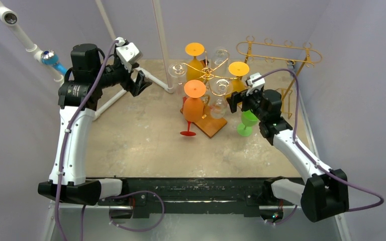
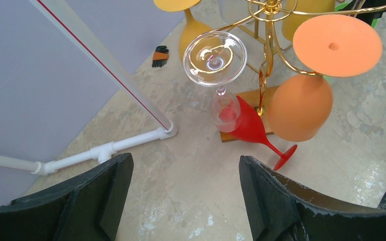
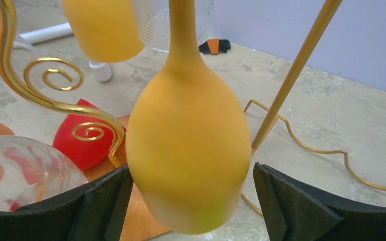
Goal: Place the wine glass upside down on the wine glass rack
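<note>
Looking done: yellow glass hangs upside down at rack's 3 o'clock; right gripper wide around it, left gripper wide, empty.

On the rack hang glasses; a tipped glass lies at its base, perhaps touching it.

Mottled beige tabletop, boxed in lilac.
Walled on three sides by plain lilac panels; braced with white pipes at the back left; evenly lit.
</note>
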You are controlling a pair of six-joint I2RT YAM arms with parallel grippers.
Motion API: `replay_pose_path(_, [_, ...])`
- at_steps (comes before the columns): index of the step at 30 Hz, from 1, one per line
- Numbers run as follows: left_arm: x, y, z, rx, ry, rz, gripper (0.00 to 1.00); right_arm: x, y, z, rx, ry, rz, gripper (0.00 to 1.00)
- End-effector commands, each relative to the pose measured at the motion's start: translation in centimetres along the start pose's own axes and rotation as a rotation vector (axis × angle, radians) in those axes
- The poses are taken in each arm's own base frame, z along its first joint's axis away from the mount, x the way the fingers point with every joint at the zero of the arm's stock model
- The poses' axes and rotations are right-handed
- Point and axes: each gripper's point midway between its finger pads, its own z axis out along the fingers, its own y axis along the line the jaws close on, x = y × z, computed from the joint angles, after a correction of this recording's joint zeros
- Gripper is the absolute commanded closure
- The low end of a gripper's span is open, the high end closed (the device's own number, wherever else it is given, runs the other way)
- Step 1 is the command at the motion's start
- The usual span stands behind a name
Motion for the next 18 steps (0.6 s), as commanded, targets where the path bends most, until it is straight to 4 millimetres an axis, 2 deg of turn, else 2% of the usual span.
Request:
replay_pose_path(1, [-0.2,0.1,0.2,-0.008,-0.005,-0.017,0.18,-4.5,-0.7,-1.8,0.050,-0.089,0.025,0.01])
replay_pose_path(4, [0.3,-0.1,0.4,-0.003,0.008,-0.029,0.18,-5.1,-0.7,-2.8,0.063,-0.078,0.050,0.01])
replay_pose_path(9, [2.6,-0.9,0.8,0.012,0.046,-0.080,0.17,-5.5,-2.9,-5.6,0.237,-0.058,0.187,0.01])
replay_pose_path(10, [3.3,-1.1,1.0,0.019,0.059,-0.096,0.16,-5.8,-3.6,-6.6,0.295,-0.076,0.226,0.01])
replay_pose_path(13, [6.1,-2.5,1.4,0.072,0.111,-0.120,0.16,-6.4,-3.6,-8.5,0.316,-0.102,0.275,0.01])
replay_pose_path(18, [11.3,-6.4,1.0,0.199,0.147,-0.025,0.11,-6.7,-3.0,-9.9,0.313,-0.085,0.329,0.01])
